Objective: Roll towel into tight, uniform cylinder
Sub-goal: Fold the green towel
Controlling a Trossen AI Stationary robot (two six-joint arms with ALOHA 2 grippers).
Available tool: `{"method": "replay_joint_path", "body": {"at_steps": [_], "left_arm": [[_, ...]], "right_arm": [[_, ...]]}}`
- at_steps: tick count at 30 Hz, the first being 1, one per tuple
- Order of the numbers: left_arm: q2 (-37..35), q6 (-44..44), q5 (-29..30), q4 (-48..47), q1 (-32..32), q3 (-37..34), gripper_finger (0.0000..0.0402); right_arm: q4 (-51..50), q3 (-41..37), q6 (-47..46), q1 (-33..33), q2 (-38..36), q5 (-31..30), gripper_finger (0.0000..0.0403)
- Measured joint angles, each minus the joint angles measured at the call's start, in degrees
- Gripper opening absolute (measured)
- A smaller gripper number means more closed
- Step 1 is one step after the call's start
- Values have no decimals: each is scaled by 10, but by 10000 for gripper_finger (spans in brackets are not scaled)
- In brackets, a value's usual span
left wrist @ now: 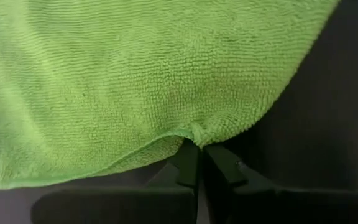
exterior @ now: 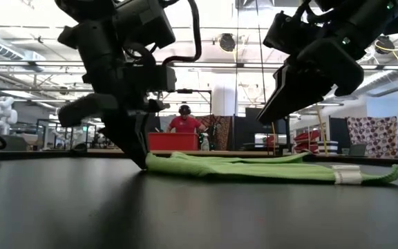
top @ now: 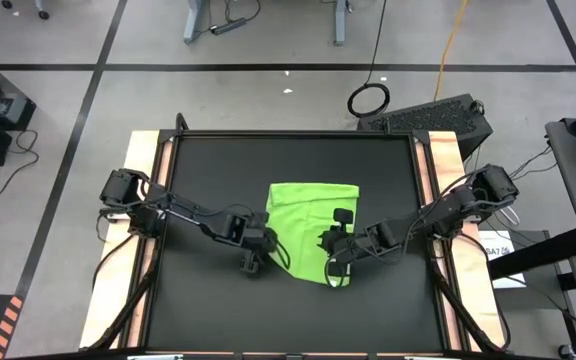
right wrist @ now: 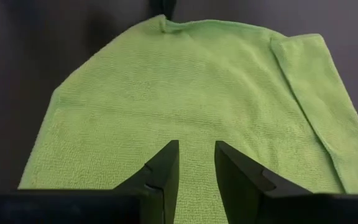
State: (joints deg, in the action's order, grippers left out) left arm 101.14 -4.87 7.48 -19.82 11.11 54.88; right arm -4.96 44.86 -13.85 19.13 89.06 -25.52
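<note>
Here the left end effector (left wrist: 199,157) pinches the towel's (top: 308,225) edge; the right end effector's (right wrist: 196,163) fingers stand apart.

Lime-green towel (top: 308,225), black table (top: 208,170)

Black table top (top: 198,300), matte, framed by pale wooden strips along both sides. Directly on it, near the middle, one lime-green towel (top: 308,225), lying flat and unrolled, with one side strip folded over onto itself. Small white tag (exterior: 346,175) at the cloth's edge, low against the dark surface. Nothing but this cloth seen lying on the top.
</note>
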Motion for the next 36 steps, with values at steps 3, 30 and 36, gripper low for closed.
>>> {"method": "replay_joint_path", "body": {"at_steps": [3,30,36], "left_arm": [[0,0,-22,-22,-2,20,12],[-49,149,-282,-187,-59,95,40],[-49,149,-219,-202,-58,95,132]], "right_arm": [[-8,-2,0,-8,0,1,93],[97,-101,-20,-163,63,61,93],[85,-103,-39,-176,45,77,93]]}}
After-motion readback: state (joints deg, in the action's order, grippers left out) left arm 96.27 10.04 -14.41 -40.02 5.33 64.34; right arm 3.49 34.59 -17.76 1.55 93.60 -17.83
